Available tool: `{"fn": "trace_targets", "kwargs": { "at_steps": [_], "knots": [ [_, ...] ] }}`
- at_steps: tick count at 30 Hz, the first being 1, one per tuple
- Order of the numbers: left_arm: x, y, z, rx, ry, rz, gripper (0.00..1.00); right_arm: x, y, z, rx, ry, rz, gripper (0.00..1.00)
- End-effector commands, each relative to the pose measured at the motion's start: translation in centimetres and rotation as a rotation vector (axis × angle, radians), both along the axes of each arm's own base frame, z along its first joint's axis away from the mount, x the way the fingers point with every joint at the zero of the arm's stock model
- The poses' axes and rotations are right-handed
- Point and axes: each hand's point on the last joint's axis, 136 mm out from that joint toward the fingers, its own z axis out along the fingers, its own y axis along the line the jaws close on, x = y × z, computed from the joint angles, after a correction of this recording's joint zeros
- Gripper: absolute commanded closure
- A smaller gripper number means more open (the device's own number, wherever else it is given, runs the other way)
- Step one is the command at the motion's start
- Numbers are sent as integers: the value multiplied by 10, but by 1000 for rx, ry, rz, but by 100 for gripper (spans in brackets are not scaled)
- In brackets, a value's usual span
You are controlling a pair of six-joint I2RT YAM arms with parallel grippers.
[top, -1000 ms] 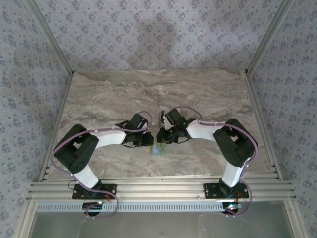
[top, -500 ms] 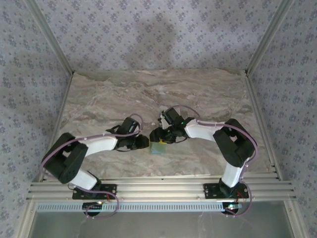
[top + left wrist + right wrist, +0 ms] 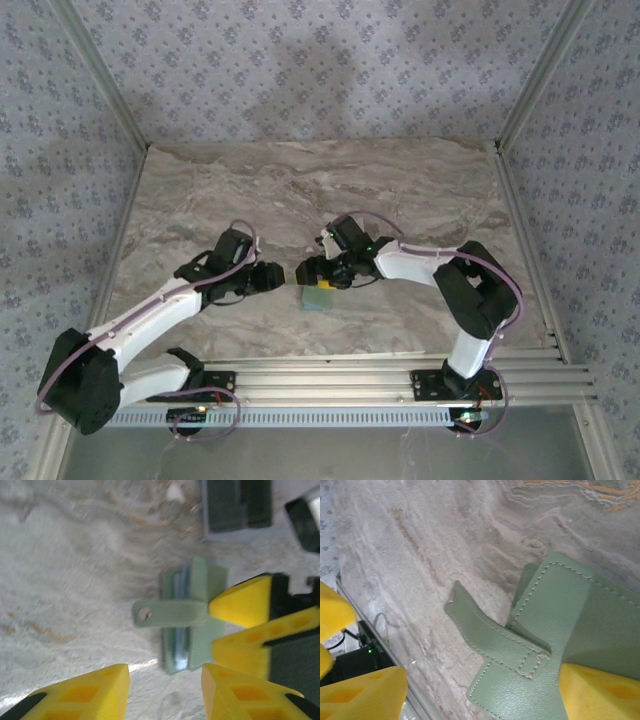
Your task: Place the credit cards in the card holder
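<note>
The sage-green card holder (image 3: 318, 297) lies on the marble table between the two grippers. In the left wrist view the card holder (image 3: 197, 625) is folded, its snap strap (image 3: 165, 614) sticking out to the left, and pale blue credit cards (image 3: 182, 647) show between its panels. My left gripper (image 3: 165, 690) is open just short of it, with nothing between the fingers. My right gripper (image 3: 480, 695) hovers open over the holder (image 3: 575, 610), one yellow finger (image 3: 600, 695) above the panel. The right gripper's fingers (image 3: 245, 605) hang over the holder's right side.
The aluminium rail (image 3: 320, 375) with both arm bases runs along the near table edge, close to the holder. A black box with a green light (image 3: 355, 655) sits by that rail. Bare marble (image 3: 320, 190) stretches behind the grippers; patterned walls close in the sides.
Both grippers have opened. The left arm has swung out to the left and drawn its gripper back from the holder. The right gripper has stayed over the holder.
</note>
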Motion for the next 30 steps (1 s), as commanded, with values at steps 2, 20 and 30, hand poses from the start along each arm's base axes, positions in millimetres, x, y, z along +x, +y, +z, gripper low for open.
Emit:
{"fn": "trace_targets", "kwargs": {
  "at_steps": [2, 20, 30],
  "knots": [
    [4, -11, 20, 16, -37, -46, 59, 3, 6, 46, 122, -67, 33, 15],
    [25, -100, -20, 140, 26, -268, 84, 8, -88, 13, -74, -40, -195, 54],
    [4, -61, -87, 291, 139, -216, 87, 5, -71, -14, -76, 12, -141, 36]
  ]
}}
